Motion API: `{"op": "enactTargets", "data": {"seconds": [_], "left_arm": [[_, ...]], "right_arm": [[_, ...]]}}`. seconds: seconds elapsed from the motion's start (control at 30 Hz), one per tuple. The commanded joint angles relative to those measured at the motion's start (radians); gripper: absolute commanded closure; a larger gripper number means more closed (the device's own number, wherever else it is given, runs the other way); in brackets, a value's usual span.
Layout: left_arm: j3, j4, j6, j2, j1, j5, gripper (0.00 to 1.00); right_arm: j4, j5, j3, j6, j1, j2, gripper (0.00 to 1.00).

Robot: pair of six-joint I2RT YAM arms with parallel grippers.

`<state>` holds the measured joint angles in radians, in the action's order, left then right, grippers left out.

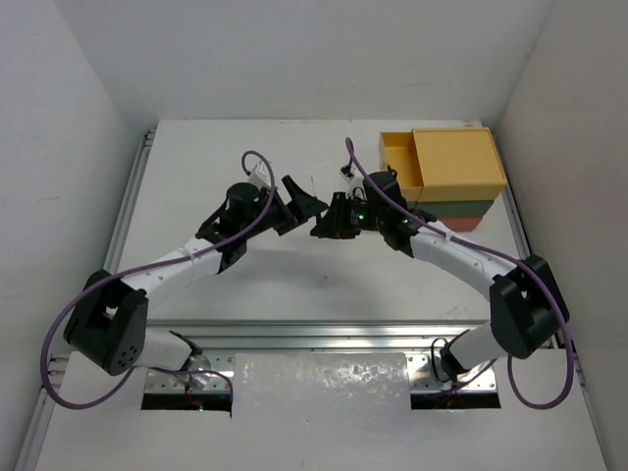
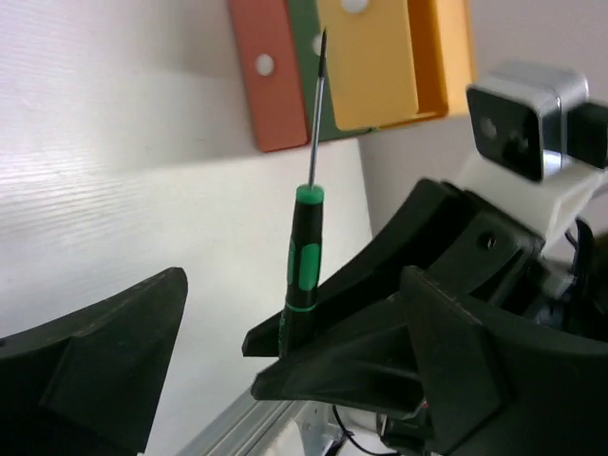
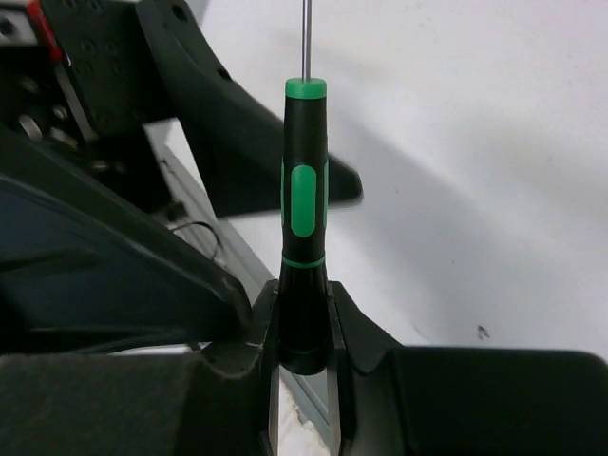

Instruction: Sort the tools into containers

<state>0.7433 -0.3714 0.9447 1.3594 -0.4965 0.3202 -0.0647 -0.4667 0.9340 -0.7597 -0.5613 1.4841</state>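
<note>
Right hand (image 3: 304,328) clamps the screwdriver (image 3: 304,199) by its handle butt; left hand (image 1: 297,204) stands open. Light, stiff, slim: it may pivot.

The top camera looks down on the whole table (image 1: 285,167); both wrist cameras (close, seemingly facing) share the screwdriver (image 3: 304,190).

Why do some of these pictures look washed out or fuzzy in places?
Top view: glare off the shiny plate at the near edge, and faint shadows on the table. Left wrist view: the table is washed out in bright streaks, while the screwdriver looks crisp. Right wrist view: the screwdriver handle is sharp, and everything behind it is soft.
</note>
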Motion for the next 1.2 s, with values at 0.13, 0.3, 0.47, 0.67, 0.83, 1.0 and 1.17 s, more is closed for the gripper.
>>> {"op": "enactTargets", "data": {"seconds": [0.13,0.3,0.47,0.67,0.83,1.0,1.17], "left_arm": [[0.388,0.612,-0.242,-0.08,0.012,-0.329,0.0],[0.393,0.726,-0.339,-0.219,0.035,-0.432,0.0],[0.381,0.862,-0.441,-0.29,0.035,-0.412,0.0],[0.251,0.944,-0.558,-0.397,0.035,-0.49,0.0],[0.157,0.937,-0.569,-0.415,0.035,-0.515,0.0],[0.156,0.927,-0.575,-0.381,0.035,-0.478,0.0],[0.149,0.919,-0.575,-0.399,0.036,-0.474,0.0]], "right_arm": [[0.461,0.364,0.274,0.25,-0.009,-0.062,1.0],[0.739,0.536,0.524,0.379,0.033,-0.016,0.99],[0.899,0.618,0.704,0.436,0.162,0.079,0.99],[0.983,0.74,0.885,0.502,0.228,0.206,0.99],[0.984,0.717,0.913,0.502,0.268,0.26,0.86],[0.994,0.704,0.943,0.499,0.268,0.263,0.52],[1.025,0.65,1.026,0.485,0.267,0.236,0.52]]}}
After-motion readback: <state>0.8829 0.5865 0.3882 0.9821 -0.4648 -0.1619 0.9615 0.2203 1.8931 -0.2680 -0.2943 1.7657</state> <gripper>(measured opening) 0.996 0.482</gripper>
